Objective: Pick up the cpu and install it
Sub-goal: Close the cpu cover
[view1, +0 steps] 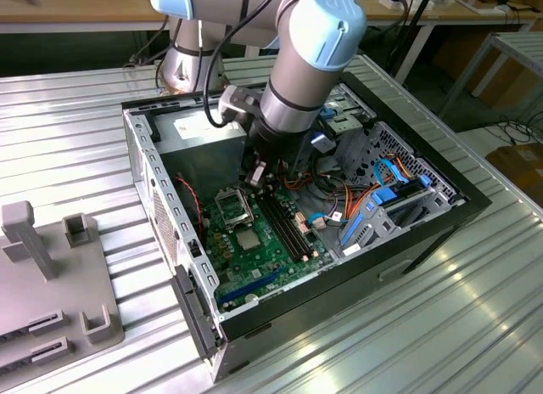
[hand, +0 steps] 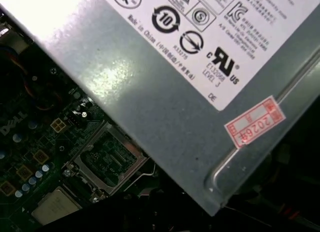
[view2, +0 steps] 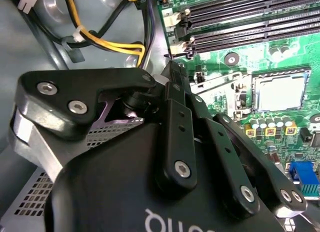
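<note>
My gripper (view1: 257, 171) hangs inside the open computer case, just above the green motherboard (view1: 263, 258) and near the power supply. It stands a little behind the black-framed socket (view1: 233, 209). In the first wrist view the socket (hand: 107, 157) lies open, the cpu in it. The grey square cpu sits in the socket, just in front of the raised load plate in the exterior view, and also appears in both wrist views (hand: 55, 208) (view2: 280, 92). In the second wrist view the gripper (view2: 170, 74) points at the board beside the memory slots. The cpu is in view.
The grey power supply (view1: 199, 135) (hand: 175, 92) stands close behind the gripper. Yellow and black cables (view2: 110, 47) run beside it. Black memory slots (view1: 284, 224) (view2: 250, 22) lie to the exterior view's right of the socket. The case wall (view1: 157, 190) rises on the left. A grey fixture (view1: 51, 275) lies outside the case.
</note>
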You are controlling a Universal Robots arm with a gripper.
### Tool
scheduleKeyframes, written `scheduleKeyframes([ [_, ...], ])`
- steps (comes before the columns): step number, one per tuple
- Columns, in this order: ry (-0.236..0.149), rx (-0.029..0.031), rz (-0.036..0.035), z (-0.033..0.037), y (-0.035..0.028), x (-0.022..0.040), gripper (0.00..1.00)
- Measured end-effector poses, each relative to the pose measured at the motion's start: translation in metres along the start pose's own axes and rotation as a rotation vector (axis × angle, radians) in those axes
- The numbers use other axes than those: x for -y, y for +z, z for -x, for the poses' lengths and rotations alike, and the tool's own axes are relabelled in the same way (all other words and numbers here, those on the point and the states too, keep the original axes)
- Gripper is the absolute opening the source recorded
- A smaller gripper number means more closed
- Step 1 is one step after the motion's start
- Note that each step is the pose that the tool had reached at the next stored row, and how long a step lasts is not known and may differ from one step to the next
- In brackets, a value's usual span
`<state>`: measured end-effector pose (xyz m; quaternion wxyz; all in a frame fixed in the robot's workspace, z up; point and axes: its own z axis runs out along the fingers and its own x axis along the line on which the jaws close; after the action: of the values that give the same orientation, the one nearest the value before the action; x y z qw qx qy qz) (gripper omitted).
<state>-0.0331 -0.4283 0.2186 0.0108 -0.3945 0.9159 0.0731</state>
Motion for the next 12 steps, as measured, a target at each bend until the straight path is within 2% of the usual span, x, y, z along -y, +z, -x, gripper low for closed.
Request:
scheduleKeyframes([
  [3, 0.000, 0.0062, 0.0059, -0.0026, -0.0003, 0.0024, 0.11],
  [4, -0.001, 0.0153, 0.0145, -0.0043, 0.0000, 0.0041, 0.11],
  [5, -0.001, 0.0218, 0.0207, -0.0053, 0.0002, 0.0051, 0.11],
  [6, -0.001, 0.0254, 0.0241, -0.0060, 0.0005, 0.0057, 0.11],
  [9, -0.001, 0.0309, 0.0290, -0.0069, 0.0019, 0.0065, 0.11],
  [12, -0.001, 0.0305, 0.0290, -0.0070, 0.0019, 0.0067, 0.11],
])
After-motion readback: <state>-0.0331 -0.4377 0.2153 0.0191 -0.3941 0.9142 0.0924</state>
